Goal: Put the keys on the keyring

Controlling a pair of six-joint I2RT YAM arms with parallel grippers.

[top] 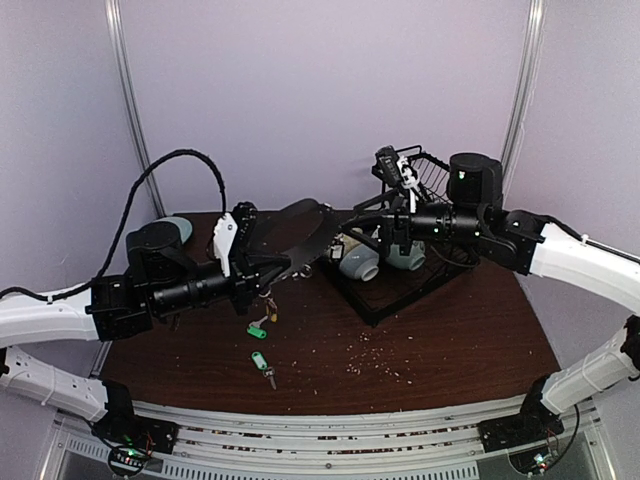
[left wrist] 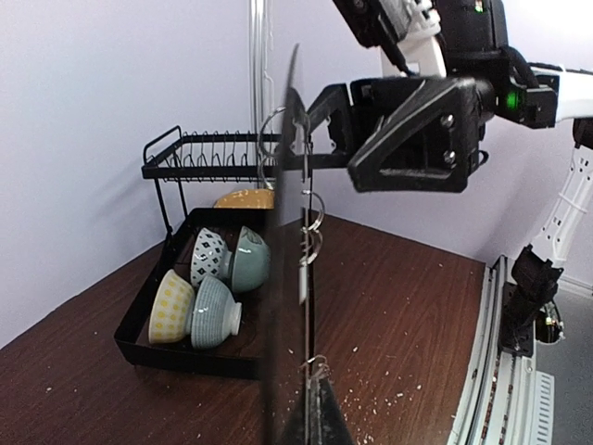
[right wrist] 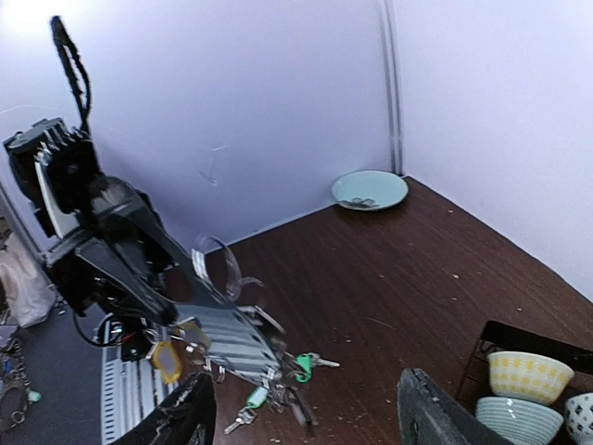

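We saw left gripper clamped shut, keyring pinched at fingertips, held up above table, left of centre. Yellow-headed key hung under ring, silver bits beside it too small to sort; we judged those threaded. Right gripper stood open, nothing between fingers, facing ring, apart from it. Pair of green-tagged keys lay loose on table just below ring. Partway done, by our reckoning: green pair left to lift and thread.
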